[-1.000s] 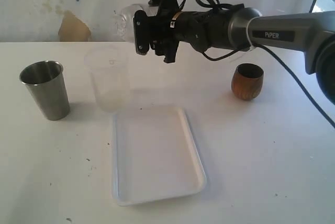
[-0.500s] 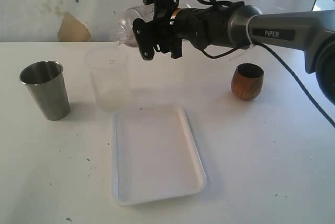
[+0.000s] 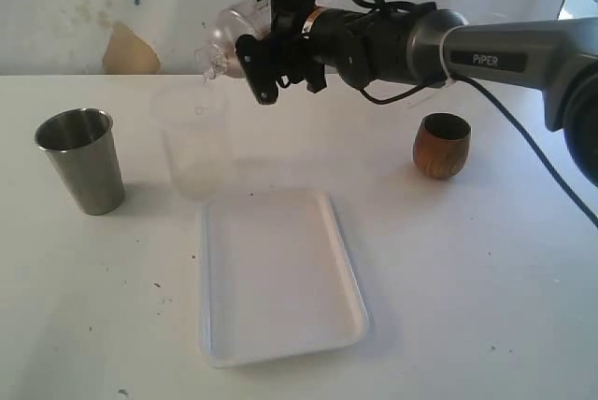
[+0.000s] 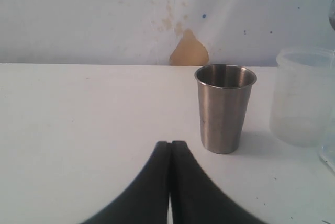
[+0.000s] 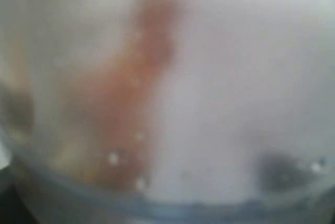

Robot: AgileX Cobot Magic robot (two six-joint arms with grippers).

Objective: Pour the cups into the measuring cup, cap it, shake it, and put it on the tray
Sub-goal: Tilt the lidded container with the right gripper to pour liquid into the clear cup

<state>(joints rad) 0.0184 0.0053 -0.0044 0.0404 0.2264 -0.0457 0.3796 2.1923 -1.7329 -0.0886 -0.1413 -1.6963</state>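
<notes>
Clear plastic piece [image 3: 227,37] sits clenched in my right gripper [image 3: 254,37], which has rolled since a second ago. Its long axis lies near level, open mouth dipping toward the cloudy container [image 3: 192,138] below. My left gripper [image 4: 170,148] is closed, empty.

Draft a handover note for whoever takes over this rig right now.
Left gripper: shut, empty, facing the upright steel tumbler.
Right gripper: shut on a clear plastic piece, tilted above the cloudy container; which piece it is, cannot tell.
Wooden cup upright, right of the tray, which holds nothing.
Pouring done: cannot tell. Remaining: cap, shake, set on tray.
</notes>
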